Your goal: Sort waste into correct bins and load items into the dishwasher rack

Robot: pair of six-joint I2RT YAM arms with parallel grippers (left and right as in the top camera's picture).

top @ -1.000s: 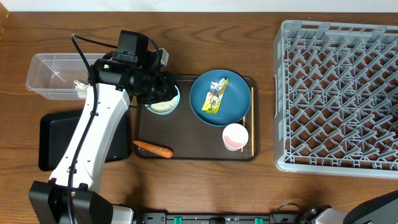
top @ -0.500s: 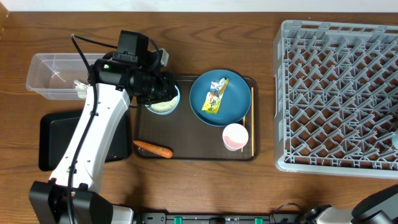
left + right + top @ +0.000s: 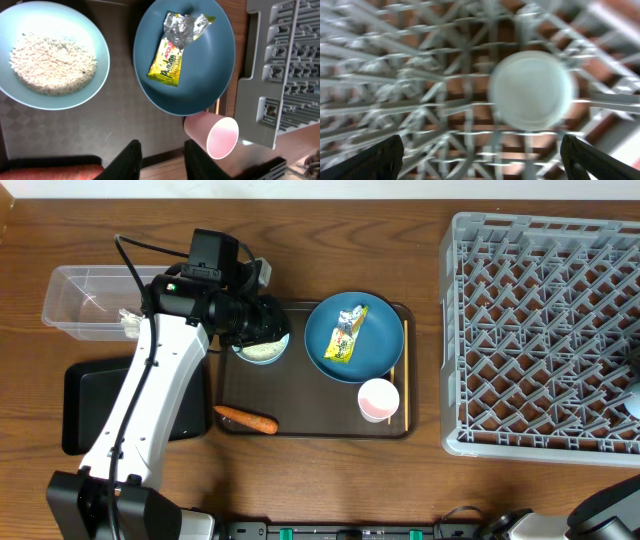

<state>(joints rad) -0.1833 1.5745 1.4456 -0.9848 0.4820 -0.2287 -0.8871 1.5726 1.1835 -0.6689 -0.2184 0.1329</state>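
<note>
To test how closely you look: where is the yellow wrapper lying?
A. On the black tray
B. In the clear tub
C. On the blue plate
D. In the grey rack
C: the wrapper lies on the plate, as both the overhead and left wrist views show.

Desk [image 3: 330,480] is mid-brown wood grain. Rack [image 3: 545,330] is light grey, all criss-cross lattice. Brown tray [image 3: 120,125] is super dark with a faint checker weave. Plate [image 3: 375,355] is deep blue, and the wrapper [image 3: 347,335] is bright yellow with green lettering and a crinkly silver end. Bowl [image 3: 55,15] pale blue, rice [image 3: 52,62] white. Cup [image 3: 378,400] pink, carrot [image 3: 246,420] orange, black tray [image 3: 85,405] plain, tub [image 3: 80,300] clear.
</note>
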